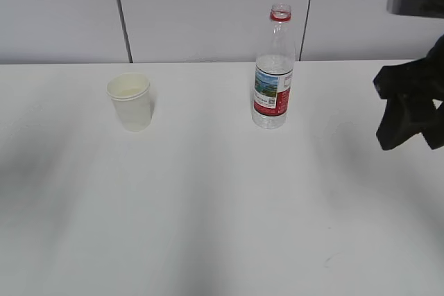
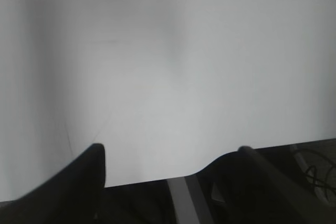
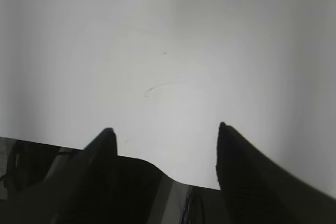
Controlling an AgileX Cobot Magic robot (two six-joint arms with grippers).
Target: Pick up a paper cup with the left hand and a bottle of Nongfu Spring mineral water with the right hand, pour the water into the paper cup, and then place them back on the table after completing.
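Table carries one paper cup and one bottle.

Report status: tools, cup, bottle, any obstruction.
Left tool open, empty. Right tool open, empty, at table's right edge. Paper cup and uncapped bottle upright on table, untouched. Nothing in the way.

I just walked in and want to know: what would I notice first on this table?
A clear bottle with a red neck ring and no cap stands upright right of the middle of the white table. A pale paper cup stands apart to its left. At the far right edge, the black right hand hovers, holding nothing.
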